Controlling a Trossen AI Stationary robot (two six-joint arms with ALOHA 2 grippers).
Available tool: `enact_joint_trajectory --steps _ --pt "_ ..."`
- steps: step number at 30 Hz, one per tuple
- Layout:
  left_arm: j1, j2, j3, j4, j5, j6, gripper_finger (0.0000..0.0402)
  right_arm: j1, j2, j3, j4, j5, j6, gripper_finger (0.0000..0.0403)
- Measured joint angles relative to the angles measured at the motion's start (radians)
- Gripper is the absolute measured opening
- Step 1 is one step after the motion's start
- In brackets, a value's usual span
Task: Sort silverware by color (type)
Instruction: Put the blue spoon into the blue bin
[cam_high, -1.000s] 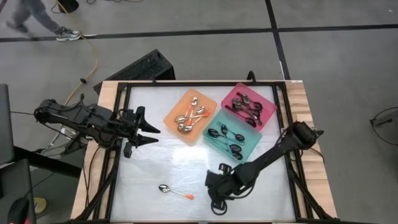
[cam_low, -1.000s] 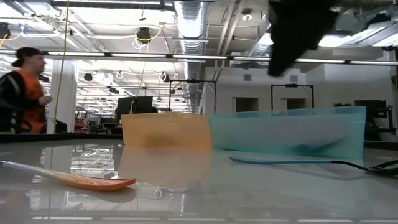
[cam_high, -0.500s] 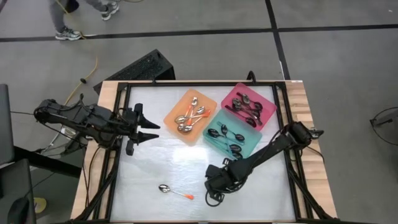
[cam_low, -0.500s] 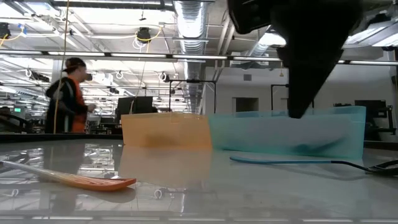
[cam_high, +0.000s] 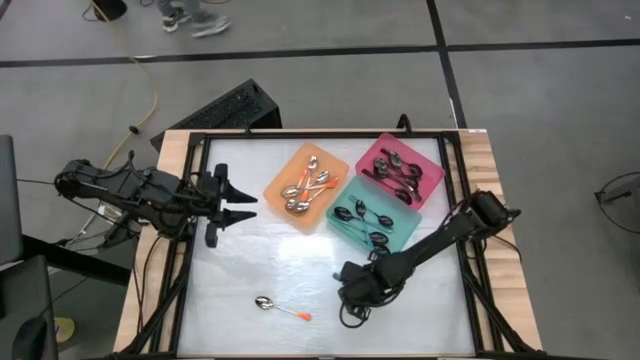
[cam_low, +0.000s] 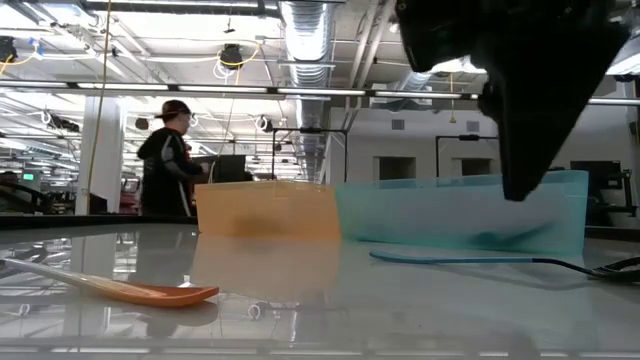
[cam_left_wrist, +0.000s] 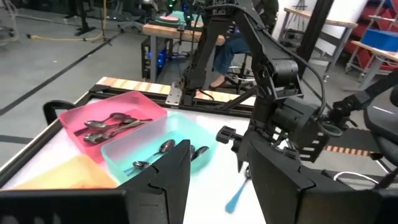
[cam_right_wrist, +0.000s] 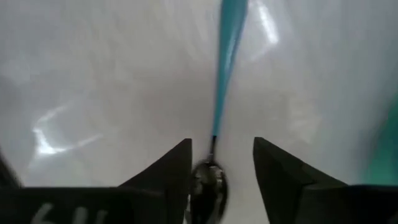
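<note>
A teal-handled spoon (cam_right_wrist: 227, 56) lies flat on the white table near the teal tray. It shows in the low view (cam_low: 450, 257) and the left wrist view (cam_left_wrist: 238, 196) too. My right gripper (cam_right_wrist: 221, 149) points down over it, open, with one finger on each side of the spoon's dark bowl (cam_right_wrist: 210, 186). In the low view its fingertips (cam_low: 520, 190) hang above the table, touching nothing. An orange-handled spoon (cam_high: 281, 307) lies flat near the table's front edge. My left gripper (cam_high: 250, 202) waits open at the left, pointing right, well above the table.
Three trays stand at the far middle: orange (cam_high: 275, 190) with orange-handled spoons, teal (cam_high: 408, 228) with teal-handled spoons, pink (cam_high: 432, 160) with dark spoons. A black frame (cam_high: 300, 135) rims the table. A person (cam_low: 170, 160) stands in the room behind.
My right gripper has come down toward the table and shifted a little toward the far edge and the teal tray, ending over the teal-handled spoon. Both spoons on the table have stayed where they were. A person has walked across the room behind.
</note>
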Motion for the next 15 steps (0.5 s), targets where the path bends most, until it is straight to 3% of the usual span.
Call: enact_joint_trajectory --steps 7,15 --pt "0.0 0.0 0.0 0.0 -0.047 0.0 0.0144 0.005 -0.073 -0.162 0.196 -0.02 0.028 0.0238" --pt "0.001 0.0 0.0 -0.001 -0.119 -0.008 0.0144 0.001 -0.077 -0.25 0.382 -0.005 -0.077 0.0235"
